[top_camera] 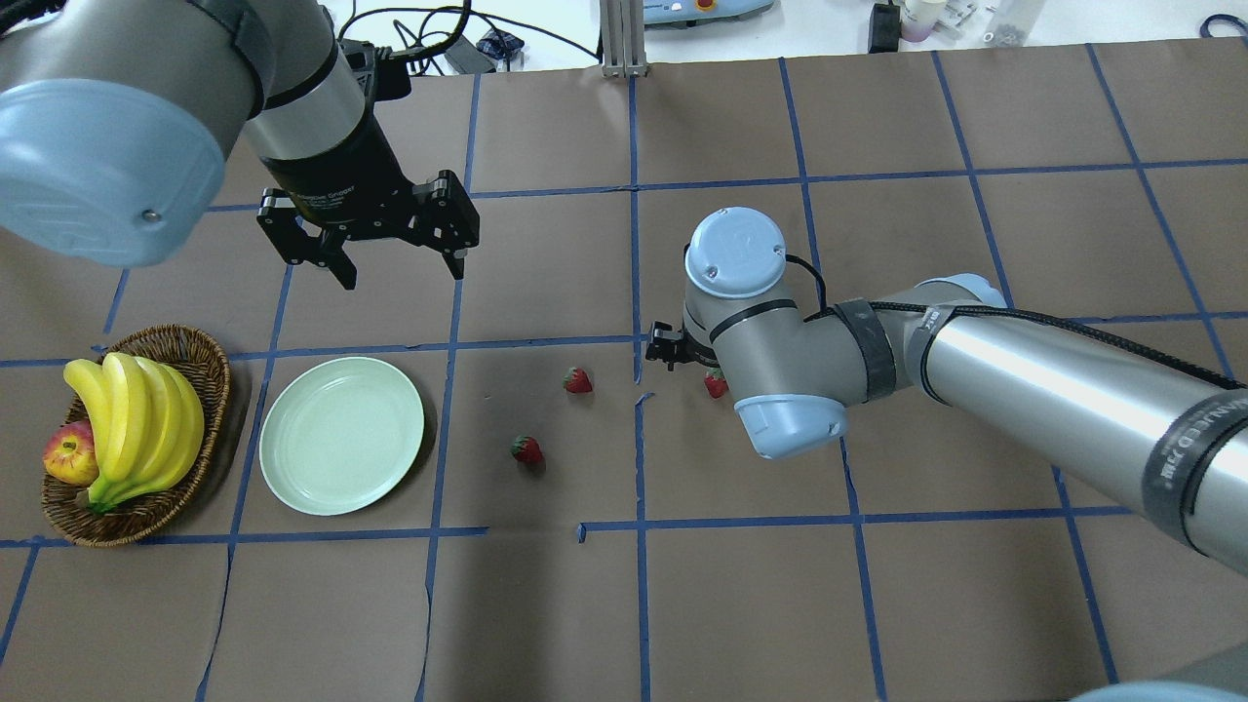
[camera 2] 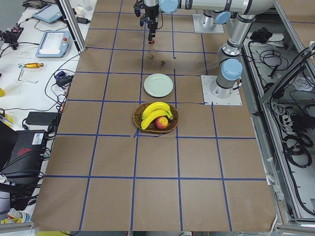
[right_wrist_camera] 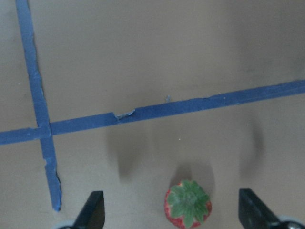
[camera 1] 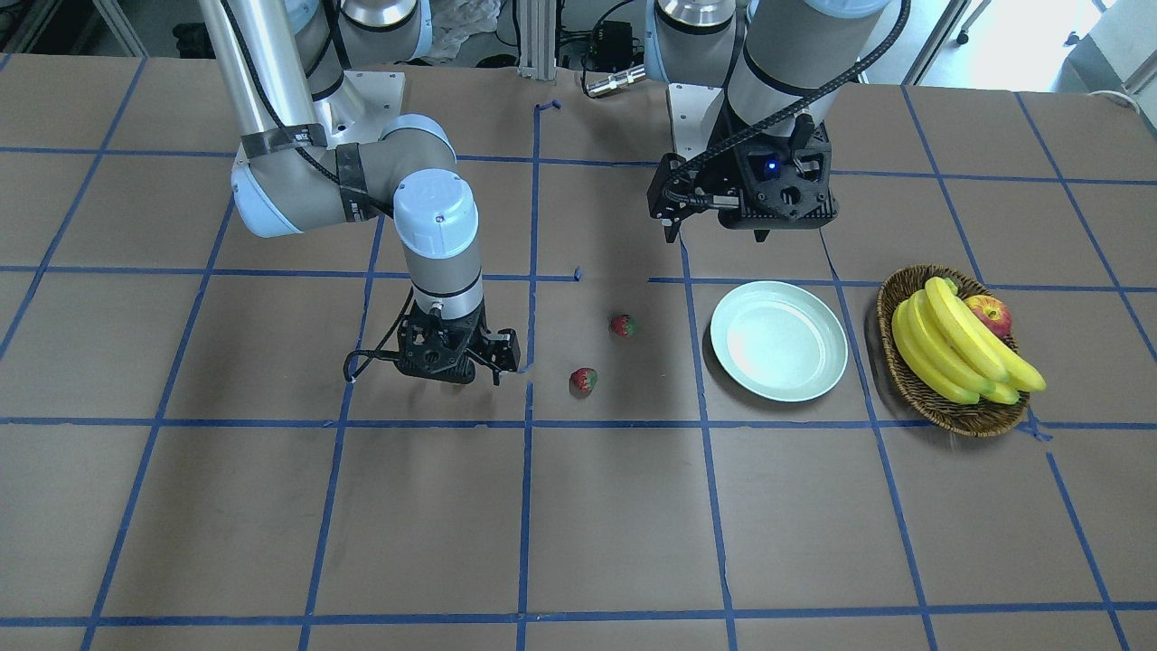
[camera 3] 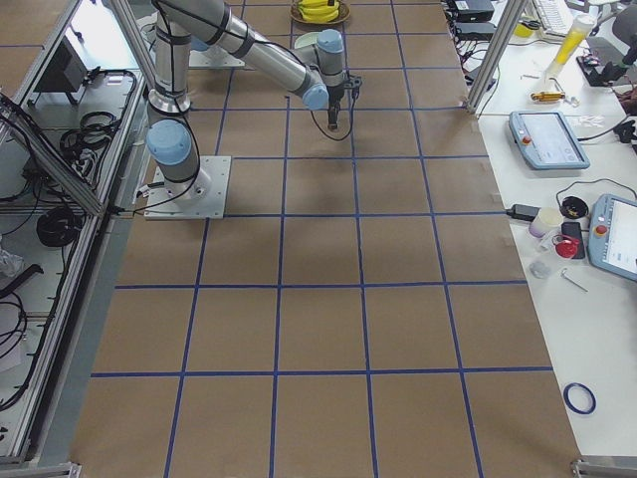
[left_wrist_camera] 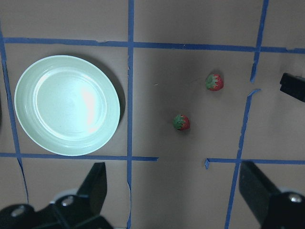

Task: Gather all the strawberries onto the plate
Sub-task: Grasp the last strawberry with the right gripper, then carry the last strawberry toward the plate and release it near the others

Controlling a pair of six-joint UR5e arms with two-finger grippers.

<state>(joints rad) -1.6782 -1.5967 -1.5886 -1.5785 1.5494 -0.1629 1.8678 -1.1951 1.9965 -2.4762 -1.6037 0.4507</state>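
Two strawberries (top_camera: pixel 577 380) (top_camera: pixel 526 449) lie on the brown table right of the empty mint-green plate (top_camera: pixel 341 435); they also show in the front view (camera 1: pixel 623 325) (camera 1: pixel 584 381). A third strawberry (right_wrist_camera: pixel 188 204) lies between the open fingers of my right gripper (right_wrist_camera: pixel 174 214), partly hidden under the wrist in the overhead view (top_camera: pixel 716 384). My right gripper (camera 1: pixel 452 362) hangs low over the table. My left gripper (top_camera: pixel 400 273) is open and empty, raised behind the plate (left_wrist_camera: pixel 66 105).
A brown wicker basket (top_camera: pixel 210 356) with bananas (top_camera: pixel 136 409) and an apple (top_camera: pixel 70 458) stands left of the plate. Blue tape lines grid the table.
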